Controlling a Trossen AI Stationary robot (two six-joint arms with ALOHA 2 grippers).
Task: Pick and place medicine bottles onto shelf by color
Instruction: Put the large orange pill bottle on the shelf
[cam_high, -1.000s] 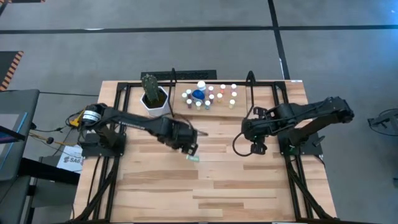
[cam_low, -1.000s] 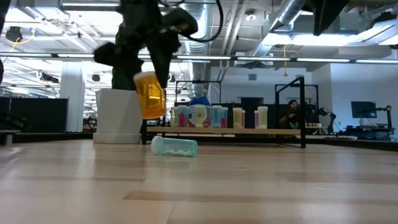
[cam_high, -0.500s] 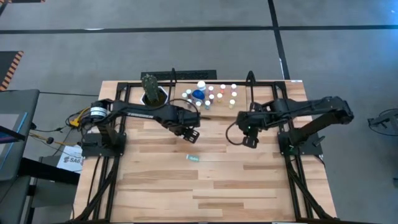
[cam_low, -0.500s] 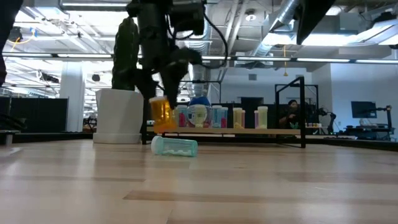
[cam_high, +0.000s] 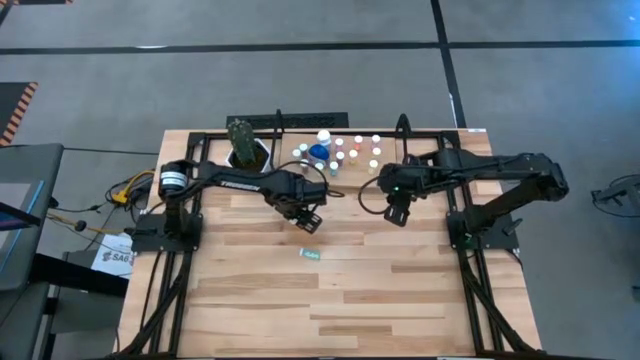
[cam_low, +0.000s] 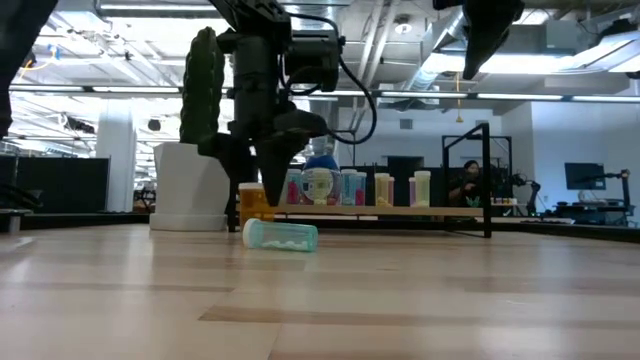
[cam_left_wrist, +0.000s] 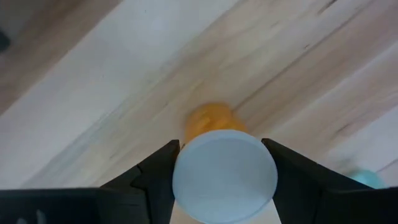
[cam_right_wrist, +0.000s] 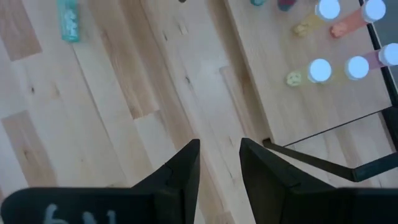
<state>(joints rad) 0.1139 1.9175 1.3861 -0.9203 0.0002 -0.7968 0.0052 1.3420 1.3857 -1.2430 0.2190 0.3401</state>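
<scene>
The left gripper (cam_high: 305, 211) is near the shelf (cam_high: 345, 176), just off its front edge toward the cactus pot (cam_high: 247, 158) end, and it pinches an amber bottle (cam_low: 252, 200) between its fingers (cam_left_wrist: 155, 177). The left wrist view shows the bottle's white cap filling the space between the two dark fingers, with the orange body pointing down at the table (cam_high: 330, 300). In the low view the amber bottle hangs upright, low over the table in front of the shelf; whether its base touches the wood I cannot tell

A teal bottle (cam_high: 310, 254) lies on its side on the table, well in front of the shelf and a little nearer the viewer than the left gripper. In the low view it rests with its cap end toward the cactus pot side

The right gripper (cam_high: 396, 212) hovers in front of the shelf's other end, away from the cactus pot, raised clear of the table. Its fingers (cam_right_wrist: 180, 171) are partly open and hold nothing

On the shelf stand the other bottles (cam_high: 345, 155), most with white caps, grouped around a bigger blue bottle (cam_high: 319, 150). The right wrist view shows pink, orange and yellow ones near the shelf's black rail. The low view shows them in a row along the board, behind the amber bottle
</scene>
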